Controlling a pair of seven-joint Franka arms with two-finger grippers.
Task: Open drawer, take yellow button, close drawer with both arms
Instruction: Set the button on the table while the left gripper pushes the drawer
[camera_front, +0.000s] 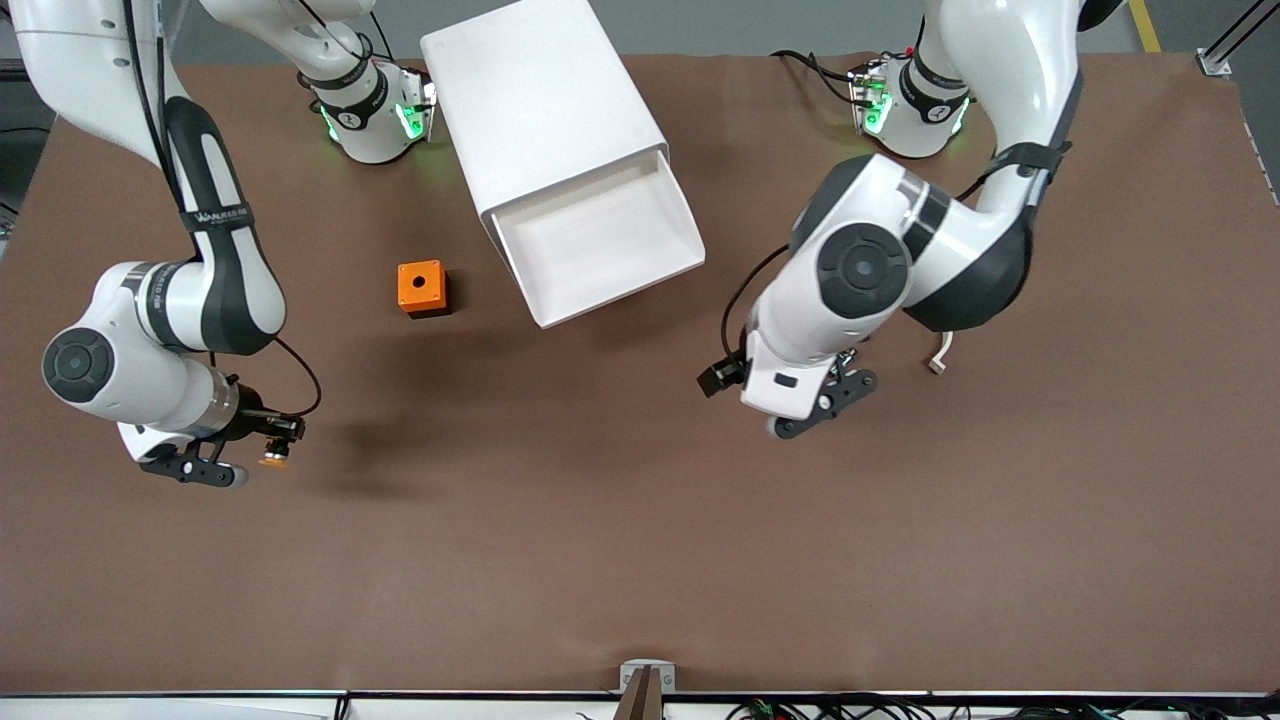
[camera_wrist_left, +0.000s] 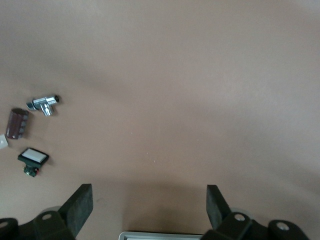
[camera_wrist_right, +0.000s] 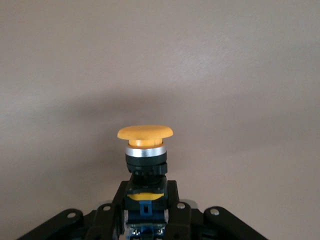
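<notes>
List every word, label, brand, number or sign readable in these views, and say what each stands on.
"WANJEED" or similar, partly legible: on the black strap around the right arm.
Small round marks on the arm bases: too small to read.
Drawer, orange cube, button: no text.
Left wrist view: small parts show no readable text.

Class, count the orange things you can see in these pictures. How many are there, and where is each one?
2. The orange cube sits on the table beside the open drawer. The button is clamped in the right gripper, over bare table. More may be hidden.
</notes>
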